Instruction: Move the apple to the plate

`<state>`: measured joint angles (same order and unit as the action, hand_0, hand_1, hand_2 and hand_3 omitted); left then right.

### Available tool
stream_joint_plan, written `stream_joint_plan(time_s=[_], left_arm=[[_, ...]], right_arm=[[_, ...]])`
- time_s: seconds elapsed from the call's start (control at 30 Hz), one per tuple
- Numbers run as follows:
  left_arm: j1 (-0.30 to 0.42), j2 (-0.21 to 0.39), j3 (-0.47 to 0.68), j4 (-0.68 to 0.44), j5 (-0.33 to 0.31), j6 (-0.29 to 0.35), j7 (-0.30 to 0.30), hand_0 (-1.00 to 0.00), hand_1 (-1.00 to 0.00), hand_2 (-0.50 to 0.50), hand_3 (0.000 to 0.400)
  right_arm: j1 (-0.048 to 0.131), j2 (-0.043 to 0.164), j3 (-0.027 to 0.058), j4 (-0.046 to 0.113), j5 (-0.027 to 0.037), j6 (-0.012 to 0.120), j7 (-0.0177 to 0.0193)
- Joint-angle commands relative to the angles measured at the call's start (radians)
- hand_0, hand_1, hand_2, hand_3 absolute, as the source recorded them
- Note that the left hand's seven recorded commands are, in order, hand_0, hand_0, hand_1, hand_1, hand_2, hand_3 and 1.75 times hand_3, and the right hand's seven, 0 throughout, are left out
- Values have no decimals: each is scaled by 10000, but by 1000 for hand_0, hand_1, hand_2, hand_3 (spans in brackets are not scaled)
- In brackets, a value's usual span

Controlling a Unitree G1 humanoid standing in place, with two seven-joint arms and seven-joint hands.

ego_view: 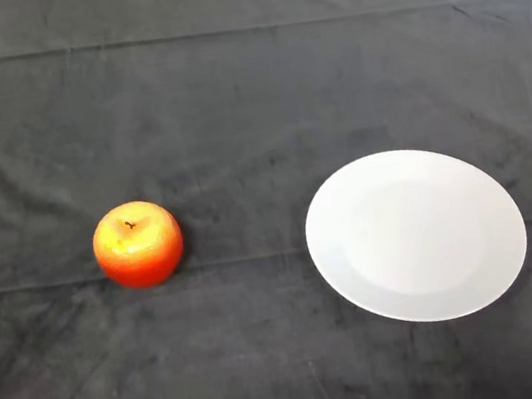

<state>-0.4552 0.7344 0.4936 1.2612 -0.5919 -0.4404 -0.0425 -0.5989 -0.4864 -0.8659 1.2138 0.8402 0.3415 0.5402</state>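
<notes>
A red and yellow apple (137, 244) stands upright on the dark cloth, left of centre, its stem facing up. A round white plate (415, 234) lies flat to its right, with nothing on it. A stretch of bare cloth separates the apple from the plate's rim.
The dark cloth (229, 94) covers the whole table and shows creases, with a fold line running across near the far edge.
</notes>
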Motion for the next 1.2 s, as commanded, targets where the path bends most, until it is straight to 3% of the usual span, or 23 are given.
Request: stream_joint_plan(time_s=[0.03,0.53,1.2], left_arm=[[-47,-185,264,-564,242,182,68,0,0,0,0],[-249,-412,214,-666,648,180,137,0,0,0,0],[-834,-931,-465,-967,1638,2,20,0,0,0,0]], right_arm=[[-21,-136,-140,10,-13,-36,-16],[-19,-134,-139,3,-13,-35,-19],[-13,-126,-136,-14,-13,-35,-27]])
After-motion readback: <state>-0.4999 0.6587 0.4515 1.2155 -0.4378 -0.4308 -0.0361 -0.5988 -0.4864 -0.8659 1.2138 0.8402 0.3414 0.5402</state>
